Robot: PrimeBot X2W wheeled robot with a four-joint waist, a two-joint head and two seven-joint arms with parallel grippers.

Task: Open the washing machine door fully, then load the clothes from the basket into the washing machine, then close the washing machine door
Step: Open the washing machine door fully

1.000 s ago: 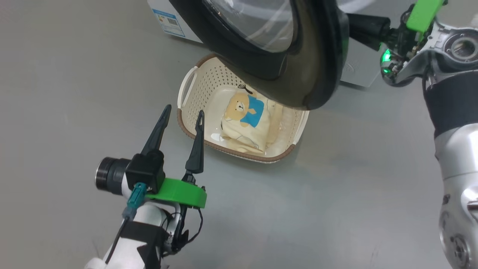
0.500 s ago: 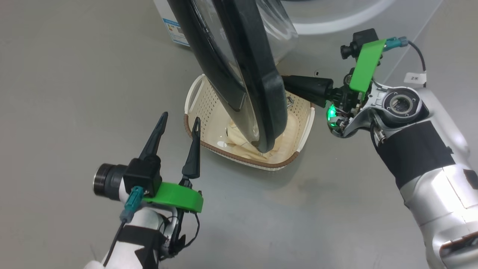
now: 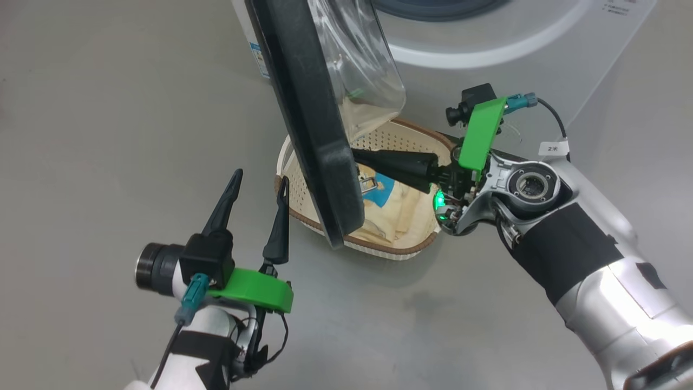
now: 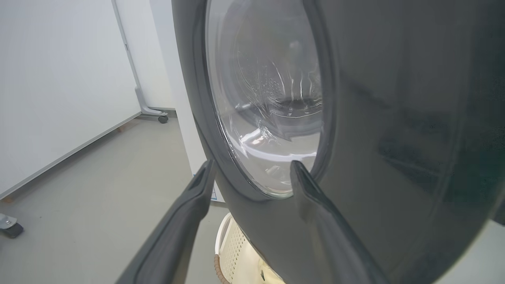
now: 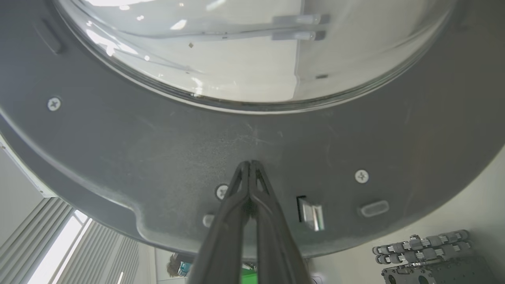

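The right gripper (image 5: 249,163), clenched and empty, pushed the inner side of the door (image 5: 118,157); its tips could slip on the smooth plastic. The left gripper (image 3: 260,176) was released, near the basket (image 3: 379,253).

We see our left gripper (image 4: 252,163) rising from six o'clock, its two dark fingers spread wide apart. Beyond their tips the washing machine door (image 4: 394,118) spans the centre through three o'clock, with its glass bowl (image 4: 268,98) toward twelve. A corner of the basket (image 4: 232,244) peeks out at six. The floor (image 4: 118,177) and a white panel (image 4: 59,79) lie toward nine.
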